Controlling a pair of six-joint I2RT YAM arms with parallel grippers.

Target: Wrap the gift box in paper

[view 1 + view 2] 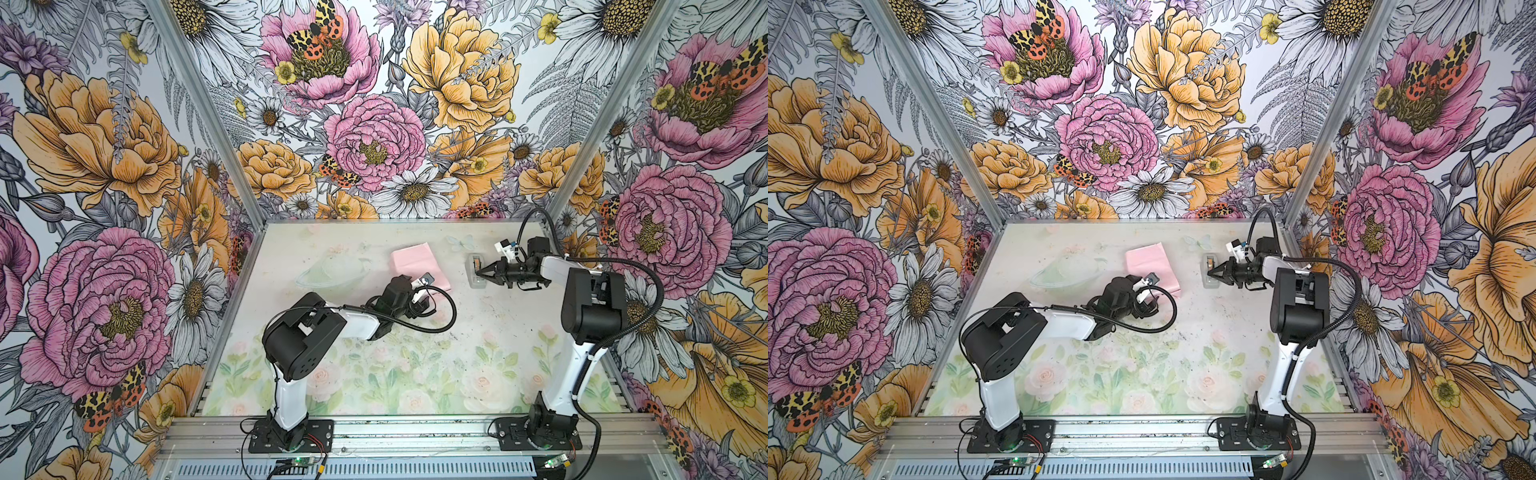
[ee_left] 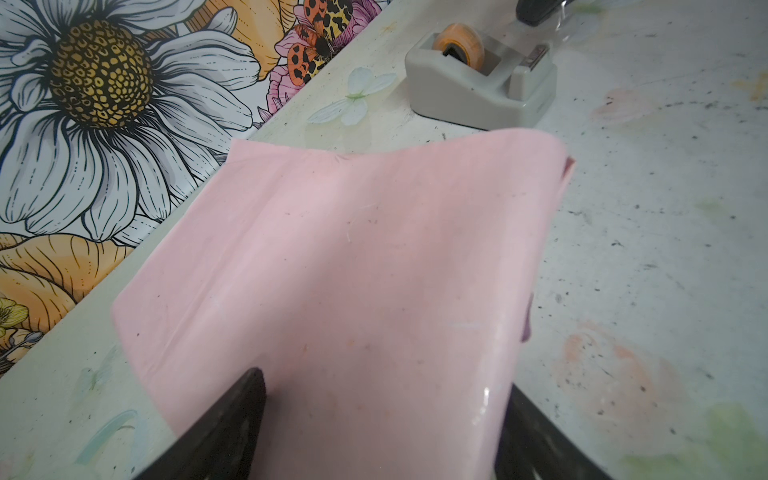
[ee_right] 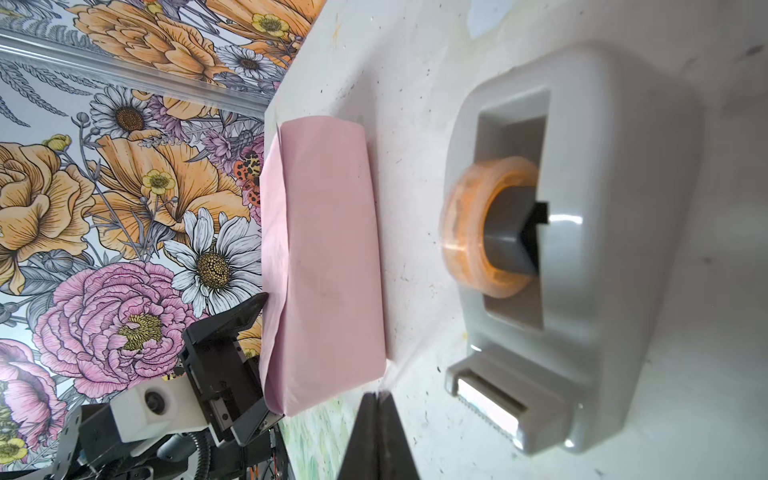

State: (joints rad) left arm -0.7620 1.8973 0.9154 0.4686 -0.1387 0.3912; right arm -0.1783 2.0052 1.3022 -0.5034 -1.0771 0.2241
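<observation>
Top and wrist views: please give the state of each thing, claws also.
paper, folded around the gift box, pink face outward
gift box, fully hidden under the paper
tape dispenser, upright, orange roll mounted
left claw, jaws wide, clamped across the wrapped end
right claw, shut, tips beside the dispenser's cutter; a faint clear strip seems to reach them

We look into a booth closed on three sides: the back wall [image 1: 374, 104], left wall [image 1: 83, 187] and right wall [image 1: 698, 166] share one bold floral print (peonies, daisies, spotted moths). Bare aluminium posts [image 1: 208, 108] mark the corners. The tabletop [image 1: 415, 374] bears a pale rose pattern, speckled with what may be dirt. Light falls evenly, and shadows are soft.
</observation>
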